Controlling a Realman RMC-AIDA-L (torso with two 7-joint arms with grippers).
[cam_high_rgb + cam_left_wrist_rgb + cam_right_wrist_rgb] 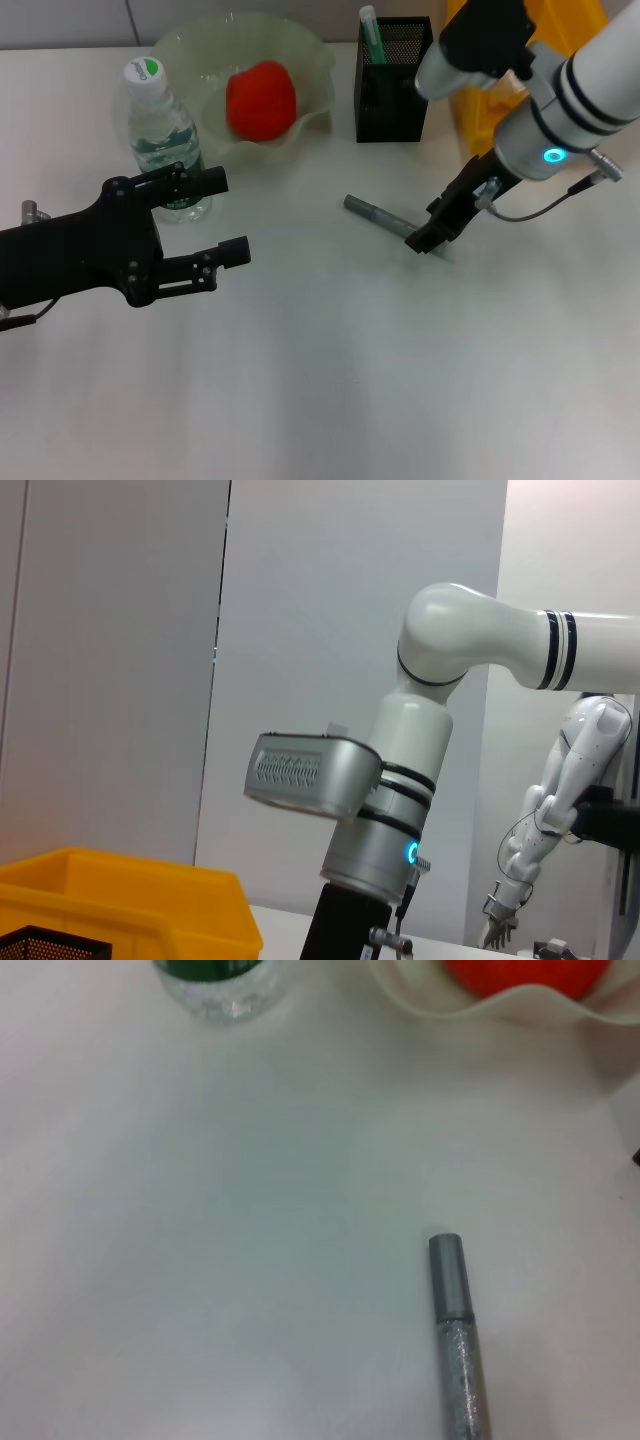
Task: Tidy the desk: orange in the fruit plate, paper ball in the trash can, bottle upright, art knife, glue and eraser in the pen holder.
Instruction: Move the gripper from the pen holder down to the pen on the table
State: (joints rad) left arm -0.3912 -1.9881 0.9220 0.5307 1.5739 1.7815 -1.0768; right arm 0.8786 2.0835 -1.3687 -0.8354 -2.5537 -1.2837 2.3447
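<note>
we see the slim grey metallic art knife (378, 215) lying flat on the white desk (320, 380), its long axis running from about ten o'clock to four o'clock in the head view, and the right gripper (425, 238) sits right at its four o'clock end, black fingers angled down onto that tip. we cannot tell whether those fingers have closed on the knife or merely bracket it, since the tip is hidden beneath them. the right arm is plainly the nearer one: it reaches in from two o'clock, forearm sloping steeply down toward the desk, wrist ring lit cyan. in the right wrist view the knife's free end points away toward the ruffled translucent fruit plate (310, 70). the black mesh pen holder (395, 85), with a green-capped stick standing in it, stands at about twelve o'clock from the knife, near. the left gripper (232, 215) hovers at nine o'clock with fingers spread wide and empty, just in front of the upright clear plastic water bottle (160, 130). the red-orange fruit (261, 98) rests in the plate.
</note>
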